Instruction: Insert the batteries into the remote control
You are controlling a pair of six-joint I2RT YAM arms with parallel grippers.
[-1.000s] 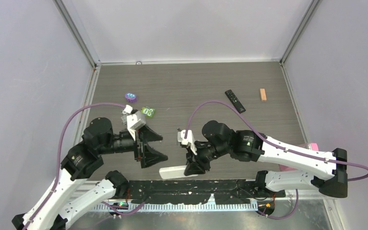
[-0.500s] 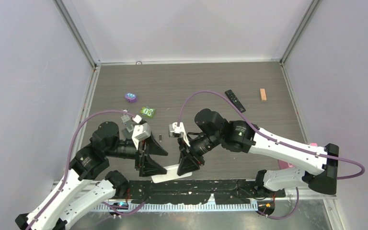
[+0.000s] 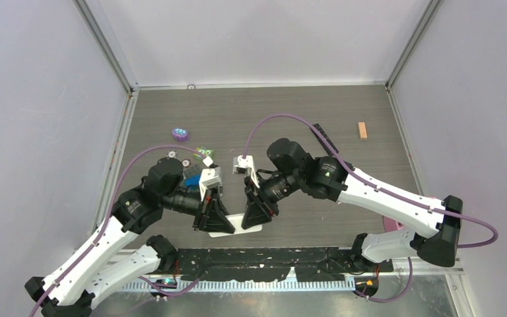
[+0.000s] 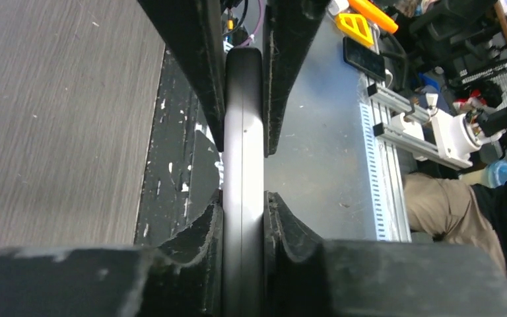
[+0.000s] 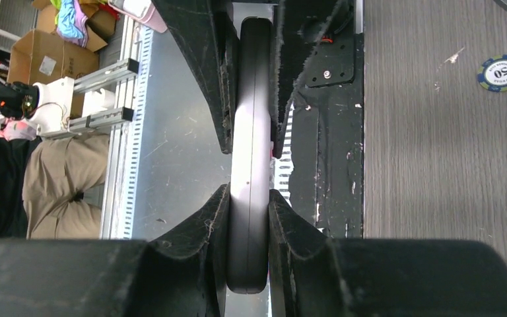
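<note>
The remote control (image 3: 235, 226), a slim white bar, is held above the table's near edge between both grippers. My left gripper (image 3: 212, 216) is shut on its left end, and my right gripper (image 3: 259, 212) is shut on its right end. In the left wrist view the remote control (image 4: 243, 152) runs edge-on through my left gripper (image 4: 243, 212), both pads pressed on it, with the other arm's fingers (image 4: 195, 59) clamped further along. The right wrist view shows the remote control (image 5: 249, 152) the same way in my right gripper (image 5: 248, 205). The batteries are out of view.
A black remote (image 3: 319, 132) lies at the back right, partly under the right arm's cable, near an orange block (image 3: 362, 130). A purple disc (image 3: 180, 135) and a green piece (image 3: 203, 152) lie left of centre. A round chip (image 5: 504, 71) lies on the wood.
My left gripper moved down to the remote and shut on its left end. My right gripper, still shut on the remote, carried it a little left and away from the edge.
</note>
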